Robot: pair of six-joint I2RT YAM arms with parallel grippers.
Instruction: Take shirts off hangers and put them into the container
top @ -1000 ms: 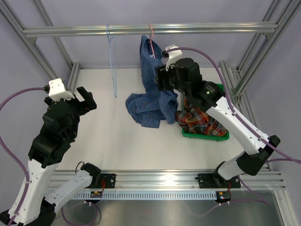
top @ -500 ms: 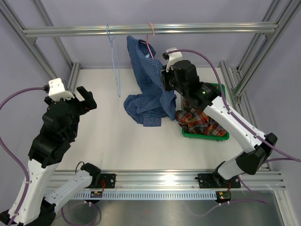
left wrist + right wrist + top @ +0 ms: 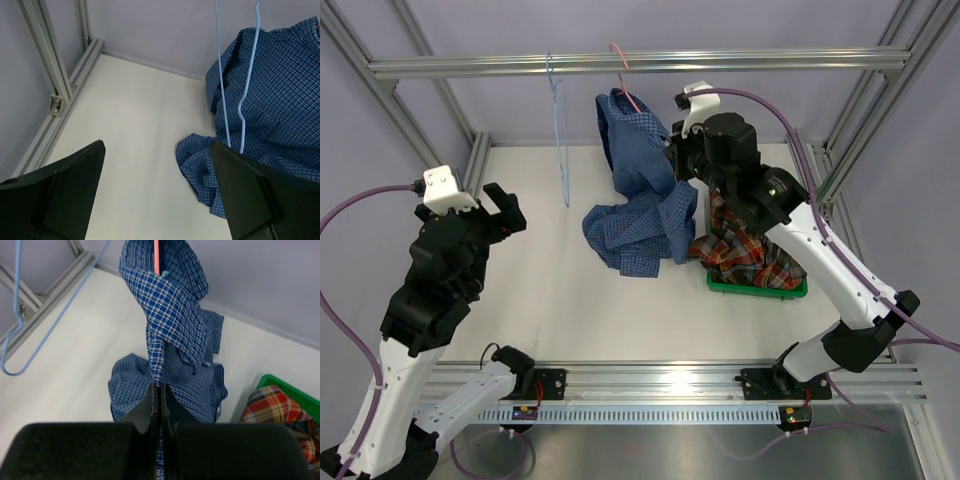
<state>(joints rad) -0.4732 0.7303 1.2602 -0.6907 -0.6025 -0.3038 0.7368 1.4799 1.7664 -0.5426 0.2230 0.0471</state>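
The blue shirt [image 3: 632, 150] hangs twisted from the pink hanger [image 3: 620, 62] on the top rail, and its lower part is heaped on the table. My right gripper [image 3: 677, 162] is shut on a fold of this shirt [image 3: 167, 315] just below the collar; the jaws [image 3: 159, 388] pinch the cloth. The plaid shirt [image 3: 745, 252] lies bunched in the green container [image 3: 757, 291]. The light blue hanger [image 3: 559, 130] hangs bare from the rail. My left gripper [image 3: 502, 210] stands open at the left, apart from everything; in its wrist view the blue shirt [image 3: 272, 110] lies to the right.
The aluminium frame rail [image 3: 770, 60] crosses the back, with uprights at both sides. The bare light blue hanger [image 3: 246, 100] dangles just to the left of the blue shirt. A frame post [image 3: 47, 65] runs along the table's left edge.
My right gripper has shut on the blue shirt and drawn it a little to the right. The pink hanger's hook has slid left along the rail. The left arm has not moved.
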